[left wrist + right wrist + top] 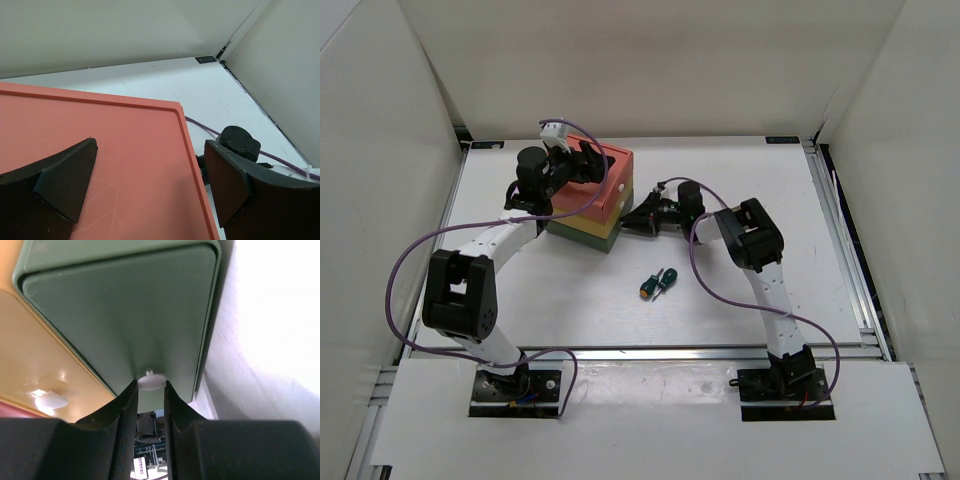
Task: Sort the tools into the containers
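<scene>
Clearly a stage with sorting unfinished. The right gripper (151, 396) sits at the front of the drawer stack (610, 190), its jaws pinched on the white knob (151, 381) of the dark green bottom drawer (120, 315), which is not yet pulled out. The left gripper (150, 182) hangs spread and empty over the stack's salmon top (100, 145), one finger above it, the other past its edge. Two stubby screwdrivers, both green-handled (667, 277), one with an orange end, lie side by side on the table (560, 300) on the stack's near side, unsorted. No other tool is in view; whether any lies inside a drawer cannot be told.
</scene>
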You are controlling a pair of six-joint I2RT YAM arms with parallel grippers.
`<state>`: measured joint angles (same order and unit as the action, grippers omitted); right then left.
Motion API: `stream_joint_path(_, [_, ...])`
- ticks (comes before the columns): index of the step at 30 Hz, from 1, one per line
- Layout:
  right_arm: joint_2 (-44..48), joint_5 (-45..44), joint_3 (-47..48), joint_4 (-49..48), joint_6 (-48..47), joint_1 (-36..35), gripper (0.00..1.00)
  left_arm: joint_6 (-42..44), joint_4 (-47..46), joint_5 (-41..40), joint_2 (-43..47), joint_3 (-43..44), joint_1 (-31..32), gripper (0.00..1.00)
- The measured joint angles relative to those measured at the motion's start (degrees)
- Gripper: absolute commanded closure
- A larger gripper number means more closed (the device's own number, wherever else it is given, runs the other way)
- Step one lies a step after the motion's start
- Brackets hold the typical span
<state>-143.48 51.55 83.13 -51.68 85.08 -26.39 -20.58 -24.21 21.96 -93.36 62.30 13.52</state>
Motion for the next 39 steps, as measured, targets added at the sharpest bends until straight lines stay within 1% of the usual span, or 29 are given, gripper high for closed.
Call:
stream_joint_path(6, [3.63, -0.66, -3.96, 1.99, -1.31, 0.11, 1.00, 0.02, -0.02, 0.00, 0.04, -0.26, 0.00, 0.01])
stream_joint_path(11, [9.07, -1.11, -10.43, 6.16, -5.14, 1.01, 1.00, 0.04, -0.37, 0.00, 0.11, -0.46, -0.02, 0.01])
stream_joint_path(13, [10.84, -1.27, -11.32, 9.05, -7.43, 1.88, 0.77, 0.04, -0.50, 0.00, 0.11, -0.46, 0.00, 0.01])
stream_joint_path(14, [11.32, -1.55, -11.26, 10.03, -8.13, 2.12, 0.69, 0.02, -0.50, 0.02, 0.09, -0.46, 0.00, 0.01])
stream_joint_path(15, [11.63, -1.90, -11.21, 10.67, -8.83, 2.36, 0.65, 0.02, -0.50, 0.02, 0.09, -0.44, -0.02, 0.01])
stream_joint_path(16, [11.80, -2.10, -10.80, 11.72, -9.77, 2.58, 0.58, 0.02, -0.50, 0.02, 0.09, -0.44, -0.02, 0.01])
stream_joint_path(17, [11.80, -2.29, -10.34, 12.09, -10.03, 2.56, 0.57, 0.02, -0.50, 0.02, 0.09, -0.42, -0.02, 0.01])
stream_joint_path(21, [10.95, -2.97, -6.84, 13.51, -10.54, 1.42, 0.54, -0.02, -0.33, 0.00, 0.02, 0.00, -0.02, 0.01])
stream_joint_path(25, [8.94, -4.07, -3.41, 13.81, -10.73, 0.24, 0.48, -0.02, -0.24, 0.02, 0.00, 0.07, -0.02, 0.01])
stream_joint_path(31, [5.27, -5.53, -1.16, 15.98, -12.50, -0.33, 0.46, -0.04, -0.26, 0.04, 0.00, 0.02, -0.02, 0.01])
stream_joint_path(35, [4.92, -5.40, -0.20, 16.35, -13.79, -0.33, 0.46, -0.02, -0.31, 0.04, -0.02, 0.00, -0.02, 0.01])
stream_joint_path(39, [3.74, -4.61, 0.15, 14.08, -12.90, -0.17, 0.47, -0.02, -0.31, 0.07, -0.04, -0.02, -0.02, 0.01])
